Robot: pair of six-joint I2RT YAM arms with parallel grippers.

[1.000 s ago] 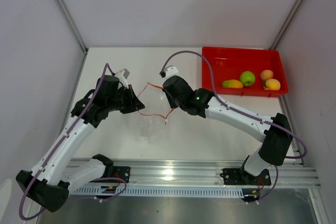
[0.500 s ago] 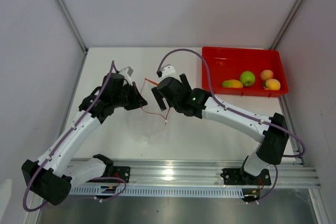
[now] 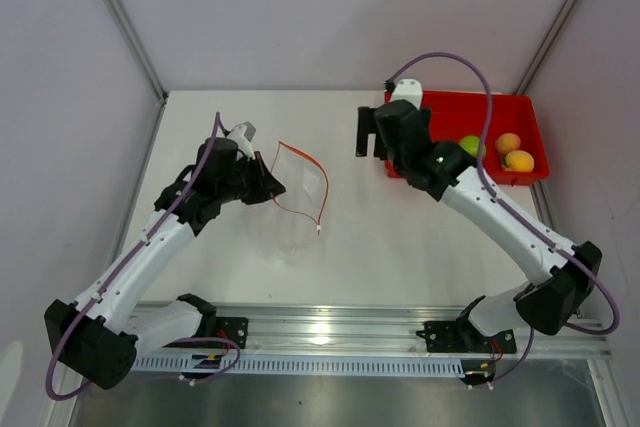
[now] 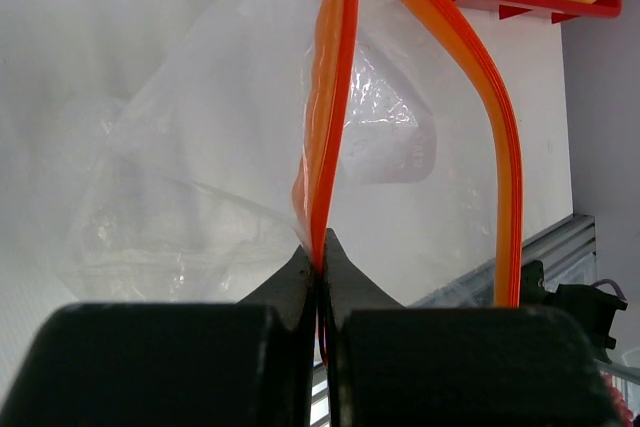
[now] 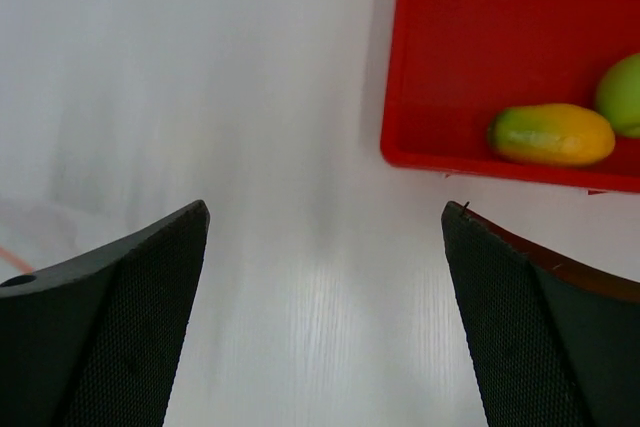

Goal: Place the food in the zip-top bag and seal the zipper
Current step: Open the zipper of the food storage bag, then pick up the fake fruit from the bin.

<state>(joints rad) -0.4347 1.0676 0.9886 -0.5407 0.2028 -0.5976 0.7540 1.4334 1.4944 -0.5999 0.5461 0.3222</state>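
The zip-top bag (image 3: 303,190) hangs clear and floppy at mid-table, its mouth gaping. My left gripper (image 3: 272,186) is shut on one lip of the orange-red zipper (image 4: 333,97); the other lip (image 4: 503,157) curves away freely. My right gripper (image 3: 370,134) stands open and empty over the table by the red tray's left edge, fingers (image 5: 110,297) wide apart. The food lies in the tray: a green apple (image 3: 471,147), two orange-yellow peaches (image 3: 508,142) and a yellow-green mango (image 5: 552,134), which the right arm hides in the top view.
The red tray (image 3: 520,107) sits at the back right corner of the white table. Walls close in on the left, back and right. A metal rail (image 3: 330,332) with both arm bases runs along the near edge.
My right gripper opened, let go of the bag's mouth and swung back and right to the tray's edge. The left gripper kept its grip on the zipper and shifted slightly.
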